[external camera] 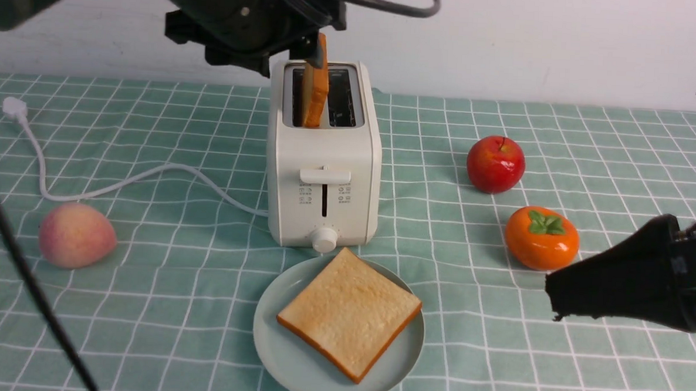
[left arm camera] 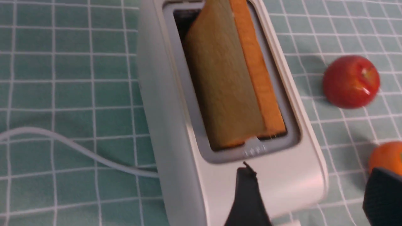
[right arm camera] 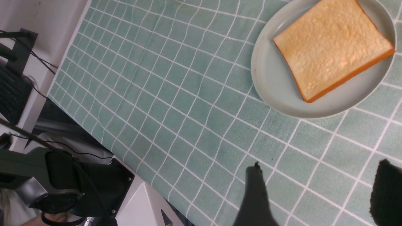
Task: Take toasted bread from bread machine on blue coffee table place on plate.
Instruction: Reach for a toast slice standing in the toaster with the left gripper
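The cream-white bread machine (external camera: 324,171) stands mid-table on the mint-green grid cloth of the coffee table (external camera: 166,328). One slice of toasted bread (external camera: 316,88) stands tilted in its top opening (left arm camera: 232,84), sticking out above it. A second slice (external camera: 348,320) lies flat on the pale plate (external camera: 282,357) in front of the machine, seen also in the right wrist view (right arm camera: 331,47). My left gripper (left arm camera: 311,171) hovers open above the machine's top, its jaws wide apart and holding nothing. My right gripper (external camera: 555,295) hangs open over bare cloth (right arm camera: 320,169), to the right of the plate (right arm camera: 270,84).
A red apple (external camera: 495,164) and an orange persimmon (external camera: 541,238) lie right of the machine. A peach (external camera: 76,235) lies at the left. The white cord (external camera: 119,182) runs left to its plug (external camera: 12,108). The table's edge and dark equipment (right arm camera: 72,188) show in the right wrist view.
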You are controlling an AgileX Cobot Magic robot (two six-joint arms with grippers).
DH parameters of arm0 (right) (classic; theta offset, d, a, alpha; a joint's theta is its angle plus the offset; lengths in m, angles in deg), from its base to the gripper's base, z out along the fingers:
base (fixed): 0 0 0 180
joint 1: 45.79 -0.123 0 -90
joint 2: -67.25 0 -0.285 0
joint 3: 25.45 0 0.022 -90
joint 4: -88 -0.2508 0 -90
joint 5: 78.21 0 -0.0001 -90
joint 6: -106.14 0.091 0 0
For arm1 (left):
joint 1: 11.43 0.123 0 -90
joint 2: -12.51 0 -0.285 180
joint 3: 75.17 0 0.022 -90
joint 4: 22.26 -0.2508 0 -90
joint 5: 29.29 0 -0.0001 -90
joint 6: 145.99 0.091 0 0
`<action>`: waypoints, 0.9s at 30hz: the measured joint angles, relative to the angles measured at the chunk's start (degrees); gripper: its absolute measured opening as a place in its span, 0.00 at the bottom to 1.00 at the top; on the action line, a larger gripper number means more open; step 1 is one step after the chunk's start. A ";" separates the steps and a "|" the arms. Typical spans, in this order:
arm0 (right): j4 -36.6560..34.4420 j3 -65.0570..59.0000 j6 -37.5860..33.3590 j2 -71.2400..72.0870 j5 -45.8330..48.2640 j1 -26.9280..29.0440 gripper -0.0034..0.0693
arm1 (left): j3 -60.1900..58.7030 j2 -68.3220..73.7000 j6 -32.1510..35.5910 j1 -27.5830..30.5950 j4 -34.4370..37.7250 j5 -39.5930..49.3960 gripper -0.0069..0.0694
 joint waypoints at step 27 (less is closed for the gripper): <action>1.12 0.00 -1.47 0.00 0.52 0.00 0.69 | 11.18 -0.75 -7.33 -2.16 -22.07 9.33 0.22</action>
